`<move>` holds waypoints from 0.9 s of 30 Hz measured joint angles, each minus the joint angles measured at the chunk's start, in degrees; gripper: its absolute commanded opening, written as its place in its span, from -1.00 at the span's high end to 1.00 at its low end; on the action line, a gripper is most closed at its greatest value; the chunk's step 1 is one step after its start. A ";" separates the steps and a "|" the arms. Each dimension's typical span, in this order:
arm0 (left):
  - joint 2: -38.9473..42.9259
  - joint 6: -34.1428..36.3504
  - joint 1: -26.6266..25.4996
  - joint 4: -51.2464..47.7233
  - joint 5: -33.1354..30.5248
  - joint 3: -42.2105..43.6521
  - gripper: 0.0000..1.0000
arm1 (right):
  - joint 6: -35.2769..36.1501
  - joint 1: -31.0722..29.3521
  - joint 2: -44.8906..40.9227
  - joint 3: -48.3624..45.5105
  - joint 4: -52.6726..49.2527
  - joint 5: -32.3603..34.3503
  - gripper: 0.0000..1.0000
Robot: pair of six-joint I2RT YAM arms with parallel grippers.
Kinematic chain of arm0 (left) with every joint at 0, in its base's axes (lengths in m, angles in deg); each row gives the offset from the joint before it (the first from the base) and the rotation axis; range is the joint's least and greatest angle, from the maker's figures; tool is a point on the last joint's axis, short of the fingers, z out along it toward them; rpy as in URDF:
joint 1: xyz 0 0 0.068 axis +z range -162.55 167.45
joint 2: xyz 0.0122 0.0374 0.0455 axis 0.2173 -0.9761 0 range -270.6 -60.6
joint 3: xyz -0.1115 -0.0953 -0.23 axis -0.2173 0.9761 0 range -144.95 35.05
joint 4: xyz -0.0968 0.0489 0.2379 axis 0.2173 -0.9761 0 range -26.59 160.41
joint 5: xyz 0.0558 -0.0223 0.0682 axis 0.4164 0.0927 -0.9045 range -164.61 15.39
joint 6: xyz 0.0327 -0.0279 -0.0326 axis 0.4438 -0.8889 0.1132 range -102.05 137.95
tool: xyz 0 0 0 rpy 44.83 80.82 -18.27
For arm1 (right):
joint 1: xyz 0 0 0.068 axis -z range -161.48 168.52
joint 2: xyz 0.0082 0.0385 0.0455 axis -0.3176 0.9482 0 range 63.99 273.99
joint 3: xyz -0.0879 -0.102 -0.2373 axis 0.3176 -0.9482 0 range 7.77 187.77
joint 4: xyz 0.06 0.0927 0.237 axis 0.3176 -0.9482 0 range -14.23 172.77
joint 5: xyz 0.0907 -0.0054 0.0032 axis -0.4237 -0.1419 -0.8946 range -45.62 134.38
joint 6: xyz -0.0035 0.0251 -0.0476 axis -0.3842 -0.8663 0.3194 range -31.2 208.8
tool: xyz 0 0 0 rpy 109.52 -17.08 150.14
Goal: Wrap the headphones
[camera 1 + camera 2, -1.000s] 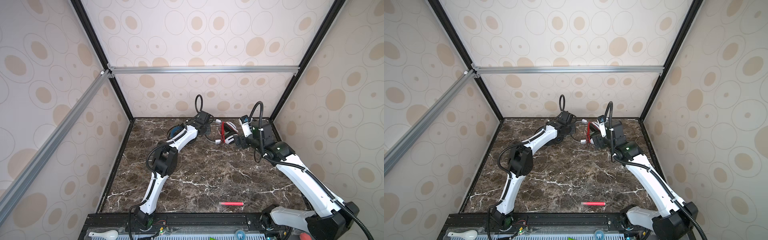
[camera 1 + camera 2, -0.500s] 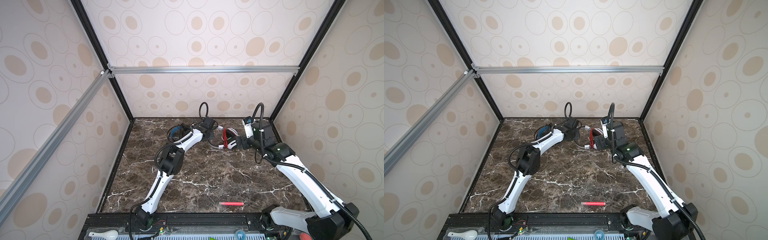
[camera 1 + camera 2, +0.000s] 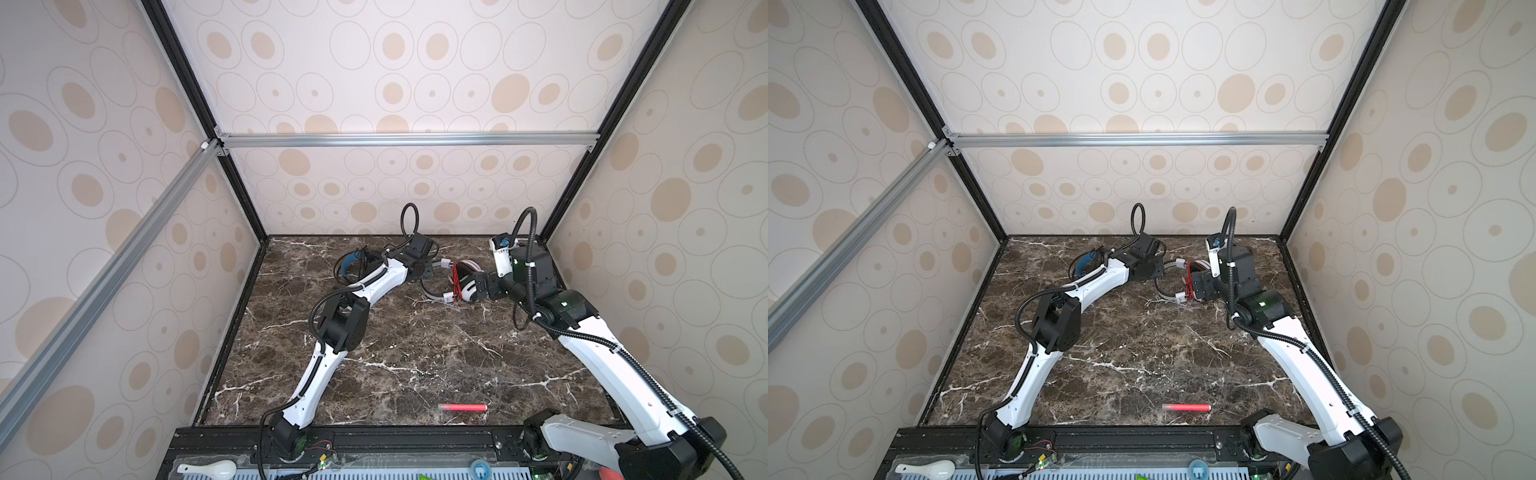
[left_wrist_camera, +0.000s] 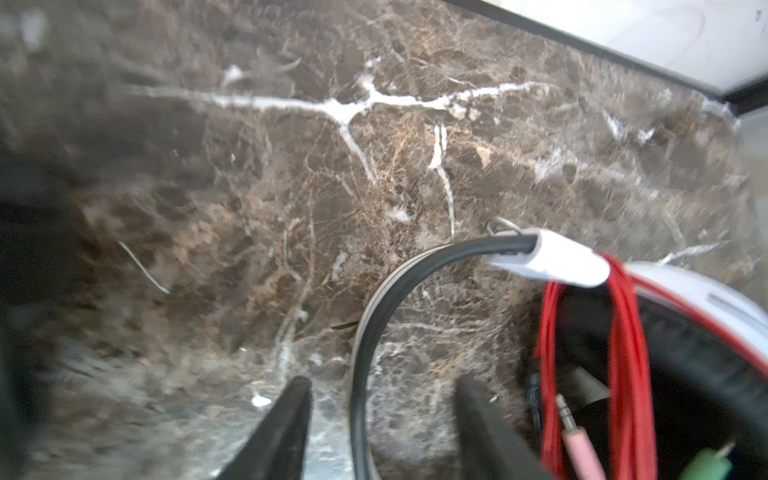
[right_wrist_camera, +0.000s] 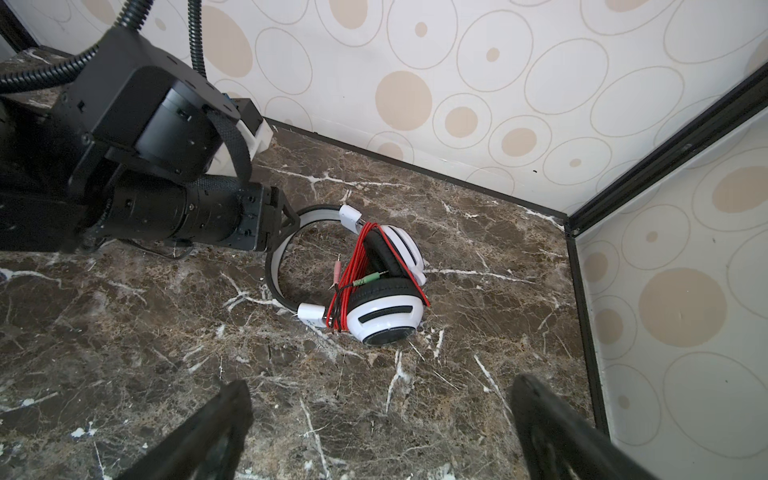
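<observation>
The white headphones (image 5: 386,299) lie on the marble at the back, with the thin red cable (image 5: 353,266) wound round the yokes between the cups; they show in both top views (image 3: 463,280) (image 3: 1190,276). My left gripper (image 4: 382,382) is open, and the headband (image 4: 374,316) runs between its fingers with a gap on each side. From the right wrist view the left gripper (image 5: 286,216) sits at the band's top. My right gripper (image 5: 380,382) is open and empty, just short of the cups (image 3: 478,286). The black headphones with blue accents (image 3: 353,262) lie behind the left forearm.
A red marker (image 3: 462,407) lies near the table's front edge. A white spoon (image 3: 208,468) rests on the front rail. The back wall and the right corner post (image 5: 582,216) stand close behind the white headphones.
My left gripper, shut on the headband a moment ago, has opened and let it go. Before that it carried the headphones a little toward the right. The right gripper stays open, barely moved.
</observation>
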 measured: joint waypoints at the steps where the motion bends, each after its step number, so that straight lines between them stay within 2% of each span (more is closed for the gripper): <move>1: 1.05 0.46 -0.09 0.11 0.13 1.20 -0.45 | -0.22 0.00 -0.28 -0.28 0.02 0.11 -0.99; 5: 8.57 3.67 -1.38 0.55 0.20 8.17 -0.70 | -1.81 0.02 -2.05 -2.58 0.61 1.18 -1.00; 8: 17.46 6.93 -3.89 3.10 0.17 16.06 -0.78 | -3.43 0.09 -4.00 -6.25 2.80 3.26 -0.99; 9: 21.29 8.31 -5.20 4.39 0.00 19.61 -0.96 | -3.93 0.28 -4.61 -7.76 3.65 4.11 -1.00; 14: 42.84 12.85 -11.45 12.61 -3.23 41.20 -0.96 | -7.32 3.52 -5.88 -15.41 8.00 7.67 -1.00; 16: 50.80 14.34 -11.80 14.25 -6.40 49.46 -0.96 | -9.20 5.68 -5.86 -18.69 9.99 8.83 -1.00; 19: 60.85 15.76 -8.92 15.91 -15.26 60.76 -0.96 | -11.58 8.96 -5.88 -24.83 15.04 10.62 -0.99; 22: 69.07 16.41 -5.14 17.84 -27.58 72.65 -0.96 | -12.37 10.99 -5.51 -32.04 22.95 12.81 -0.99; 24: 73.16 17.66 -0.94 20.20 -31.34 80.11 -0.96 | -11.28 12.31 -3.32 -35.87 29.20 12.39 -0.99; 27: 76.06 19.78 6.69 25.33 -35.95 89.26 -0.96 | -10.19 14.05 3.19 -36.68 35.39 10.99 -0.99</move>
